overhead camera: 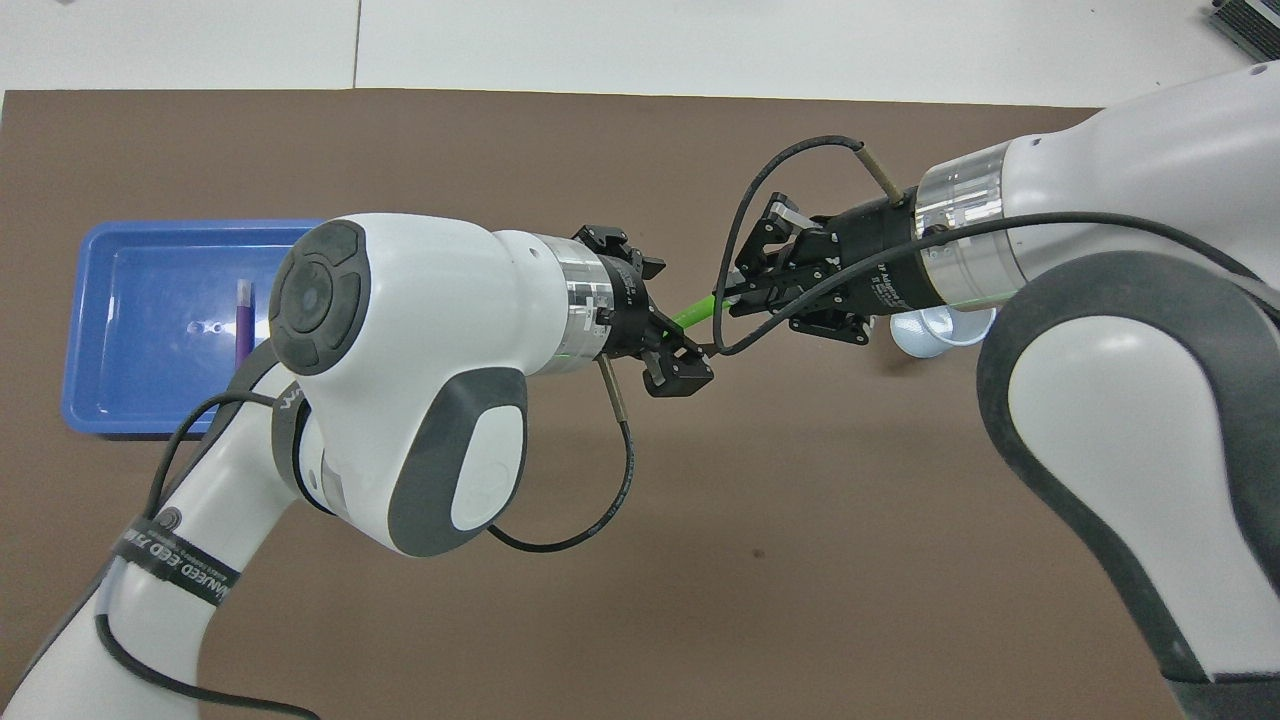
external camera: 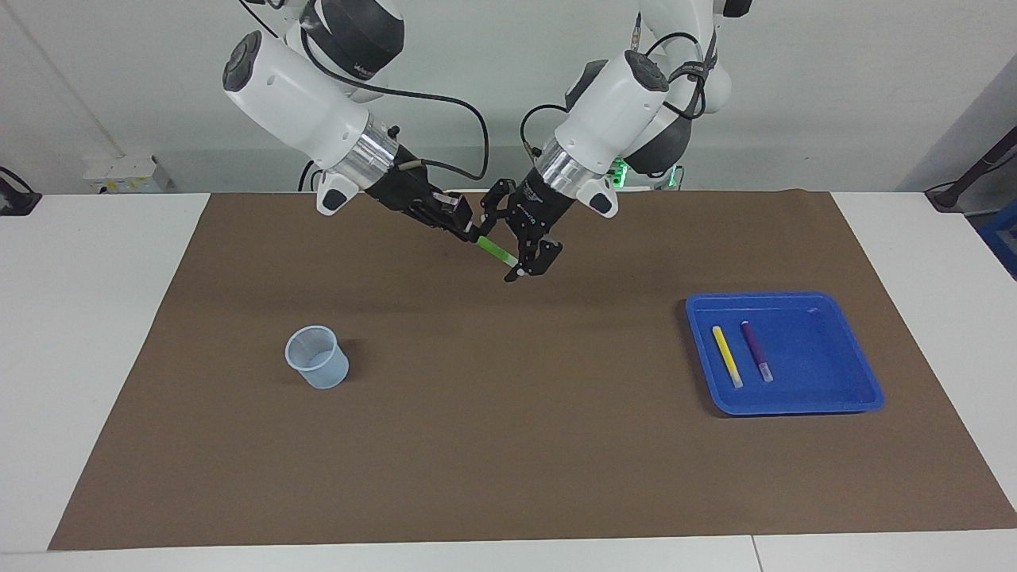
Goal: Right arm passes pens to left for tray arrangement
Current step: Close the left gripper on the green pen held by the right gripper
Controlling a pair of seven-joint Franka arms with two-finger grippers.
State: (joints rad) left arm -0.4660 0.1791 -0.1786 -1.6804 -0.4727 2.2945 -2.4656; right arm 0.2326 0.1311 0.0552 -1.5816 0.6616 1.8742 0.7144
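Showing only facing: yellow pen (external camera: 726, 356)

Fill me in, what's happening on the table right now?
A mid-air handover. The right gripper is shut on the green pen, and the left gripper is open around its free end. The yellow pen and purple pen already lie in the blue tray. The translucent cup stands untouched.

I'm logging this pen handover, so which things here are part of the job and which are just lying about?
Job: green pen, shut in right gripper; open left gripper around it; yellow pen and purple pen in blue tray.
Lying about: pale cup; brown mat.
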